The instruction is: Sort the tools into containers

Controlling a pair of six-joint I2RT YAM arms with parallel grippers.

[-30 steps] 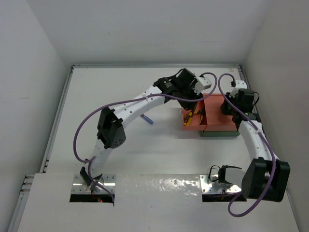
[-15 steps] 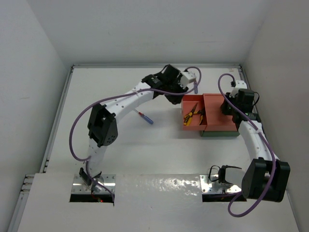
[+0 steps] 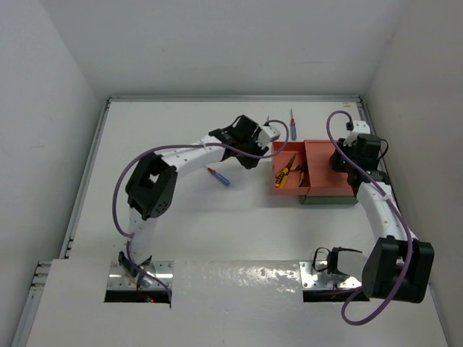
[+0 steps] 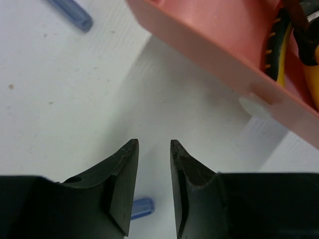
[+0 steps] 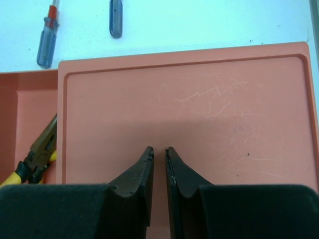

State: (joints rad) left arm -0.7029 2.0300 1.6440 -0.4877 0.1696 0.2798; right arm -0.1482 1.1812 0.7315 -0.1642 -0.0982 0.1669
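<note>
The orange-red tray point(image 3: 289, 189) holds two yellow-handled pliers point(image 3: 288, 168), also seen in the left wrist view point(image 4: 277, 46) and the right wrist view point(image 5: 37, 154). My left gripper point(image 3: 255, 155) is open and empty, low over the table just left of the tray's wall point(image 4: 209, 45). One screwdriver point(image 3: 292, 124) lies behind the tray and another point(image 3: 218, 176) lies to its left. The right wrist view shows two screwdrivers point(image 5: 47, 42) point(image 5: 115, 20). My right gripper point(image 3: 340, 160) is shut and empty over an orange panel point(image 5: 199, 114). The panel covers most of the dark green tray point(image 3: 329, 199).
A blue handle end point(image 4: 142, 206) shows on the table under my left fingers, and another blue handle point(image 4: 70, 12) lies further off. White walls close the table at the back and both sides. A purple cable point(image 3: 329, 126) loops over the right arm.
My left gripper has drawn back to the left from over the orange-red tray, leaving pliers in it. The screwdriver behind the tray has come into view. The right arm has not moved.
</note>
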